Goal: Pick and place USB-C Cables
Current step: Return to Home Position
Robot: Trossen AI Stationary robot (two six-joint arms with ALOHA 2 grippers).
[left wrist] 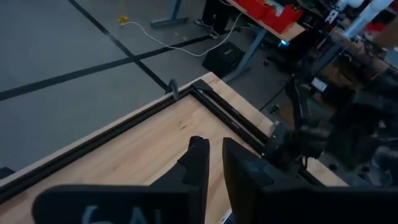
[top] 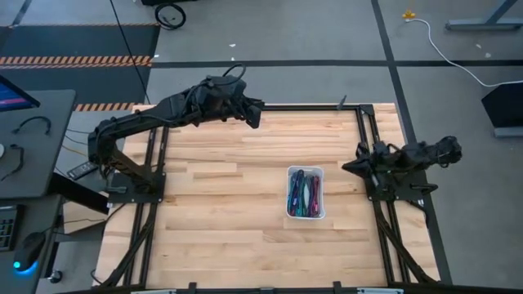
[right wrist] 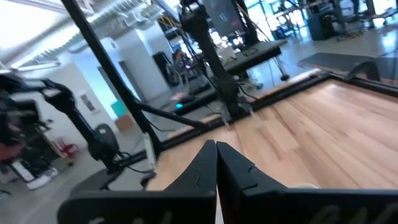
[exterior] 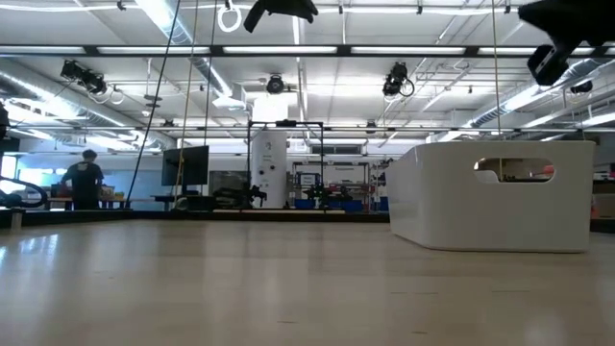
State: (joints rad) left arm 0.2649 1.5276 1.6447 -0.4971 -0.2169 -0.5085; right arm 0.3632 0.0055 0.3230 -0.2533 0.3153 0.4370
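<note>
My left end effector [top: 255,114] hangs over the surface's [top: 221,237] far edge, fingers [left wrist: 198,167] slightly parted and empty. My right end effector [top: 346,167] is clenched on nothing. The USB-C Cables [top: 304,194], seemingly teal, purple and maroon, lie bundled in the white tray [top: 306,169], near my right end effector and well apart from my left.

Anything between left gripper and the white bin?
Nothing: the high view shows only bare wooden tabletop between the left gripper and the white bin holding the USB-C cables.
</note>
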